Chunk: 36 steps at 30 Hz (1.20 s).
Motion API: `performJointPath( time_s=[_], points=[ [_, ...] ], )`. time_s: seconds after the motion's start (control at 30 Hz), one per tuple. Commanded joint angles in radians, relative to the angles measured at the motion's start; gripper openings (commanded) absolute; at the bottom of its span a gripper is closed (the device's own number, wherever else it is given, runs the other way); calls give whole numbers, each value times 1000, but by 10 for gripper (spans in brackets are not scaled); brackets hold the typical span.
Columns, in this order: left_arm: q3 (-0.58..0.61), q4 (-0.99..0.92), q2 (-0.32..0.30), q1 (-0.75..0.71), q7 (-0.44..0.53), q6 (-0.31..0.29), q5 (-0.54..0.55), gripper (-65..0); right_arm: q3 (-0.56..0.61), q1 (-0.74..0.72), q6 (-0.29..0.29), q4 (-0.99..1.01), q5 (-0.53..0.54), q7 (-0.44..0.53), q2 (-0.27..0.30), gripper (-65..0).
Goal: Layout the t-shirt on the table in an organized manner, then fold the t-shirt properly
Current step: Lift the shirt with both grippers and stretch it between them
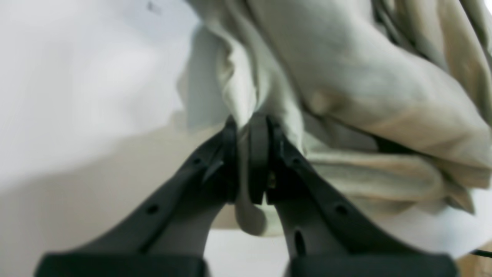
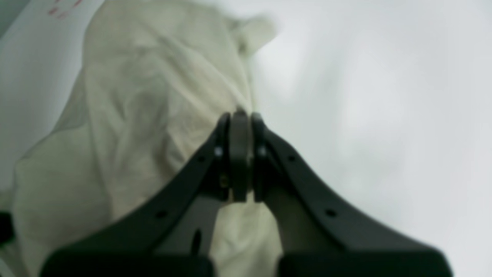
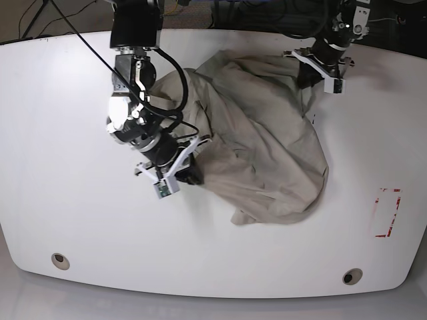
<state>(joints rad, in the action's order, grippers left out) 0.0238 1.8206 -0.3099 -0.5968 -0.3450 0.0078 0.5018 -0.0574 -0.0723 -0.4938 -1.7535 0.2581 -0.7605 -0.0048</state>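
Both fingers (image 1: 246,127) (image 2: 240,119) — pinching t-shirt (image 3: 267,140)

Robot lab: white table (image 3: 67,220) with red dashed mark (image 3: 387,212), cables (image 3: 80,40).

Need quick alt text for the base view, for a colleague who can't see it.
A crumpled beige t-shirt lies bunched on the white table, pinched at two edges: the right gripper at its near-left edge, the left gripper at its far-right edge. A red dashed rectangle marks the table's right side.
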Motion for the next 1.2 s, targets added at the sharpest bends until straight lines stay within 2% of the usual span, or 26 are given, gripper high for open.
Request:
performJointPath(
  time_s=[0.0,0.17,0.5,0.6,0.7,0.9,1.1,1.17],
  points=[
    [-12,71,-30,-18,22,-1,1,-649,-2,4,1,-78,10,20,25,-650],
    [-48,150,-85,-67,22,-1,2,-649,-71,25,-4,-127,13,20,91,-650],
    [-207,159,-96,-36,22,-1,4,-649,-170,-31,-6,-130,13,20,191,-650],
    [-255,175,-108,-2,-12,-1,4,-649,-184,-68,-6,-128,13,19,228,-650],
    [-289,183,-154,53,-70,-1,18,-649,-183,-114,-6,-124,13,19,259,-650],
    [-316,175,-251,180,-104,-1,103,-649,-180,-209,-6,-69,13,17,300,-650],
    [-322,144,-407,321,-104,-2,151,-649,-177,-338,-9,4,13,17,360,-650],
    [-322,141,-452,367,-104,-2,176,-649,-177,-386,-26,22,13,17,374,-650]
  ],
)
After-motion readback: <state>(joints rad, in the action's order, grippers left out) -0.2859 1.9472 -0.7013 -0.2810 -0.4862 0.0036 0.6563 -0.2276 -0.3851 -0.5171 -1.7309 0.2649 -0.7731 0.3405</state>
